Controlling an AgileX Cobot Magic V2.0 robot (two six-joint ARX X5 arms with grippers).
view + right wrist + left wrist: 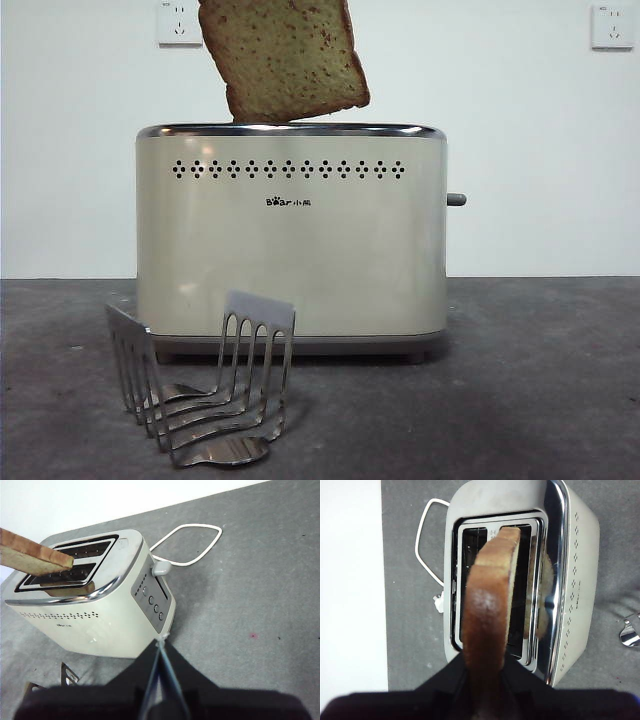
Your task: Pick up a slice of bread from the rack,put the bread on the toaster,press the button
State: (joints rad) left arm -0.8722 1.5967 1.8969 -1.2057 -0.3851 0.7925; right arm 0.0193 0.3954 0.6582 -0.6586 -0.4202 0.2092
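The toaster (pixel 290 240) stands on the grey table (pixel 540 380) with its slots facing up, the side lever (pixel 161 568) raised and unpressed. The slice of bread (pixel 285 58) hangs tilted directly above it, lower edge at the chrome rim, lined up with the slot on the logo side and apparently ready to drop in. The left gripper (pixel 482 690) pinches its crust from above. The empty rack (pixel 205 385) sits just in front of the toaster, clear of the descent. A white power cord (pixel 187 545) loops behind. The right gripper (pixel 161 680) waits near the lever end, jaws pressed together, holding nothing. Nothing obstructs the slot.
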